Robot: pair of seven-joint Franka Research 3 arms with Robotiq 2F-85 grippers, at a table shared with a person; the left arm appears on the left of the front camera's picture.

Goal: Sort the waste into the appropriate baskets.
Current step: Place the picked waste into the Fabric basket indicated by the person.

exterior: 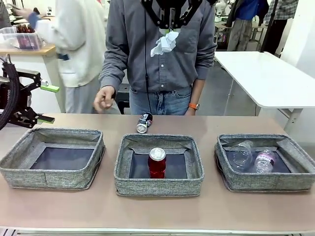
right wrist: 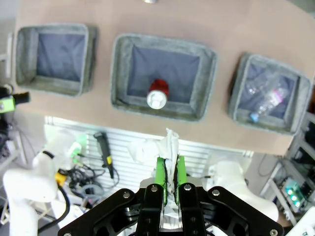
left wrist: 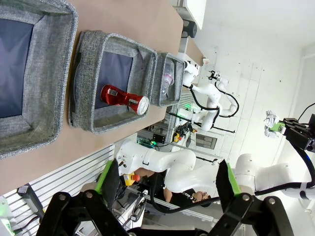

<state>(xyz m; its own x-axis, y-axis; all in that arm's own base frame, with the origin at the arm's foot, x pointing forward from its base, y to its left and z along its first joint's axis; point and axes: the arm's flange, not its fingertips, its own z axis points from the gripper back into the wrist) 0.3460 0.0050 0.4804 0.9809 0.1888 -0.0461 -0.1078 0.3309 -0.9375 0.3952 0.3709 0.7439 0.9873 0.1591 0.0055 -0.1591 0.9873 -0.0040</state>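
High above the counter (exterior: 157, 211), the crumpled white paper wad (exterior: 165, 44) is clamped in the right pincer (exterior: 170, 29), the left pincer (exterior: 48, 104) is spread apart, and the light wad, if released there, could be carried astray onto the red soda can (exterior: 157, 162).

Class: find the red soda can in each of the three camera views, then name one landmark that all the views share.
Front view: the red soda can stands upright in the middle basket, low centre.
Left wrist view: the can is left of centre in the upper half. It looks sideways because the picture is rolled.
Right wrist view: the can is near the centre, seen from above.
Shared landmark: the middle basket, which holds the can in every view.
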